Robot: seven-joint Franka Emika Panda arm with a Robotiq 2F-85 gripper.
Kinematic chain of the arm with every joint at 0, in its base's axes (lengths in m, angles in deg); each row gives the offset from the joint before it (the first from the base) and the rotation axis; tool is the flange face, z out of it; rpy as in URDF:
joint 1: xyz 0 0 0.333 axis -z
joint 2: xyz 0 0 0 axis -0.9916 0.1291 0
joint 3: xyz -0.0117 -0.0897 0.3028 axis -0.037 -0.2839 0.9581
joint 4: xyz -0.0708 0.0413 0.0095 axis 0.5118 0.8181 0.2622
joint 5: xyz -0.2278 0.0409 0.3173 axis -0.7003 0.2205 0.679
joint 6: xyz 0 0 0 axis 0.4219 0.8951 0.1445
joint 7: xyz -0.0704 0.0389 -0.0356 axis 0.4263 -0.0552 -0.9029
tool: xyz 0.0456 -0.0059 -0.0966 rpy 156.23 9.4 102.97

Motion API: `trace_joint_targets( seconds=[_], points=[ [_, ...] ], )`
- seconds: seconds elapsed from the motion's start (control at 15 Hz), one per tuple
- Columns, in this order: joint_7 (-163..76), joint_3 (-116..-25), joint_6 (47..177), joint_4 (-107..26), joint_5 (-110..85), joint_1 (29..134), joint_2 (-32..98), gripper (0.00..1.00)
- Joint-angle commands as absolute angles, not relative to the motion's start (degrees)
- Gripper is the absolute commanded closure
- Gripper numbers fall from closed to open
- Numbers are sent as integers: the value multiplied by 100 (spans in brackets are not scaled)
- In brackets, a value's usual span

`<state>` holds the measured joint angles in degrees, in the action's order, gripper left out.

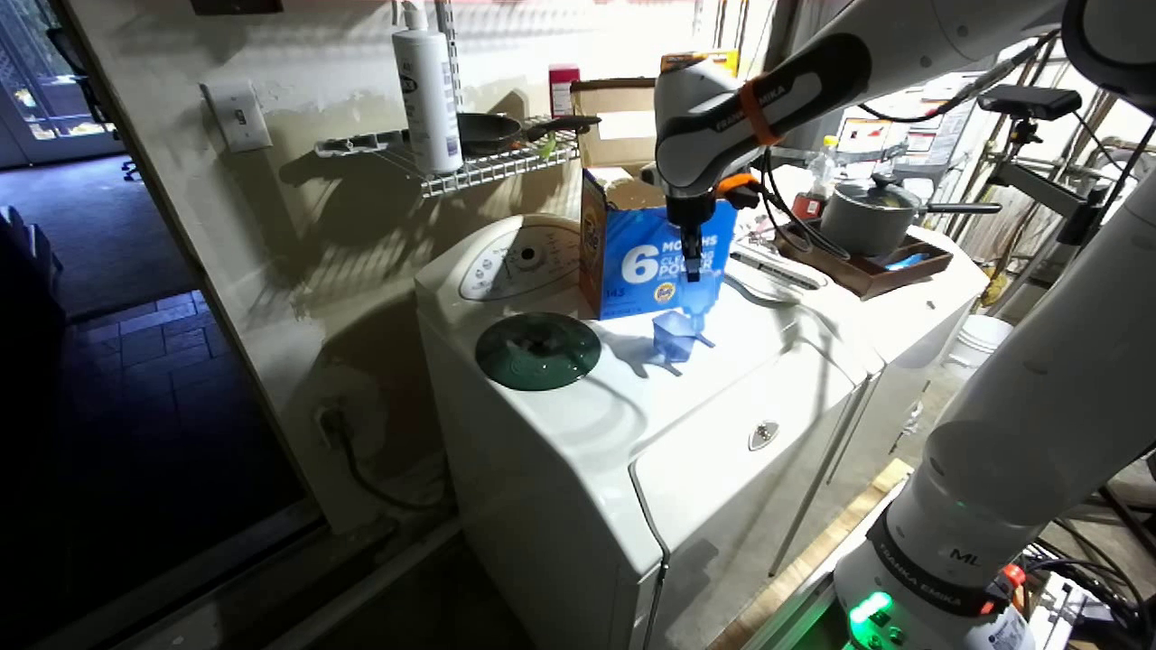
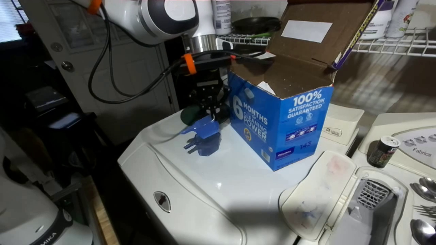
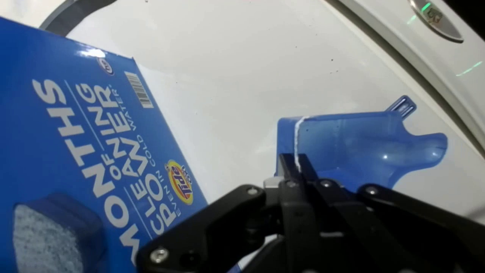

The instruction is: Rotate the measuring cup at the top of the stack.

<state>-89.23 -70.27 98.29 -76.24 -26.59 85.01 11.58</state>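
The upper measuring cup is bright blue and looks tilted in both exterior views, also here. My gripper points down, with its fingers shut on the cup's rim. In the wrist view the pale rim edge runs between the fingertips, and the upper cup opens to their right. The lower blue cup of the stack stands on the white washer top, also here. The two handles point in different directions. I cannot tell whether the cups touch. The lower cup is mostly hidden in the wrist view.
The open blue box stands close beside the gripper, also here. A green disc lies on the washer. A wire shelf is behind. A tray with a pot and a dispenser lid stand farther along.
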Motion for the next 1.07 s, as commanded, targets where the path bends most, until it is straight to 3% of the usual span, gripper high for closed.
trace_joint_targets(
  seconds=[0.0, 1.0],
  points=[
    [-9156, -6971, 10232, -7795, -2985, 8456, 1127, 99],
    [-10537, -6927, 10797, -8036, -2425, 8314, 1258, 99]
  ],
)
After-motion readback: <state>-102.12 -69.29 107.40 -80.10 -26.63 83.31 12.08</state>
